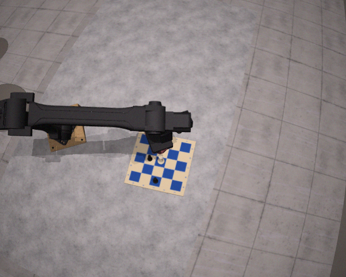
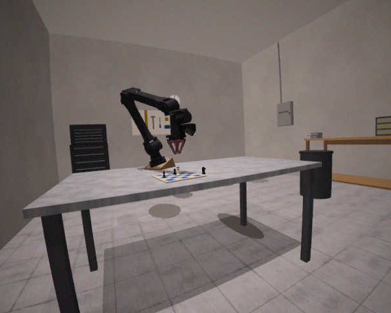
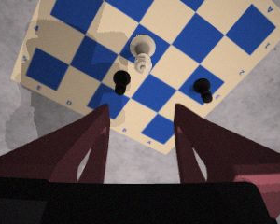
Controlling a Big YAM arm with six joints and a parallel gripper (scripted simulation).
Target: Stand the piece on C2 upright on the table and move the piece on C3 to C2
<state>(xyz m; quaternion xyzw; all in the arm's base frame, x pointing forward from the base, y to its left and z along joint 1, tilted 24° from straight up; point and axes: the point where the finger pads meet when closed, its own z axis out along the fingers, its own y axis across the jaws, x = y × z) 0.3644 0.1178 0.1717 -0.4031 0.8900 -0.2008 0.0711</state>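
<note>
The blue and cream chessboard (image 1: pixel 160 165) lies on the grey table. A white piece (image 1: pixel 161 160) stands upright near the board's middle, and it also shows in the wrist view (image 3: pixel 142 52). A black pawn (image 1: pixel 149 158) (image 3: pixel 121 80) stands on the square beside it. Another black pawn (image 1: pixel 155 179) (image 3: pixel 203 89) stands nearer the board's edge. A black knight (image 2: pixel 203 170) stands upright on the table just off the board. My gripper (image 3: pixel 141 112) (image 2: pixel 176 149) hangs well above the board, over the white piece and the near pawn. Its maroon fingers stand partly apart with nothing between them.
The arm's base sits on a wooden wedge (image 1: pixel 66 137) left of the board. In the top view the arm hides the table just beyond the board's far edge. A black bin (image 2: pixel 316 173) stands on the floor past the table's right end.
</note>
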